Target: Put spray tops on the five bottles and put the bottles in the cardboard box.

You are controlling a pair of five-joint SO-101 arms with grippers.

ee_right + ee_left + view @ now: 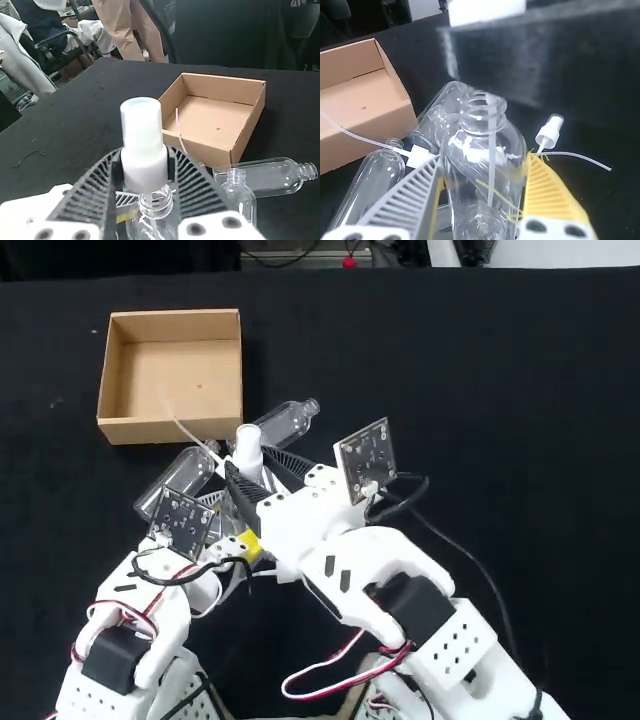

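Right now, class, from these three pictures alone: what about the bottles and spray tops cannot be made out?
High view: how many bottles lie beside the cardboard box; the arms cover them.
Left wrist view: the base of the clear bottle in the left gripper; cut off by the picture's edge.
Right wrist view: that bottle's body under the spray top in the right gripper; its fingers hide it.

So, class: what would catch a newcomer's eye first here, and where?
Mid-table, the right end effector grips a white spray top just above the neck of a clear bottle clamped in the left end effector. Beyond them sits the open cardboard box, with other bottles lying near it.
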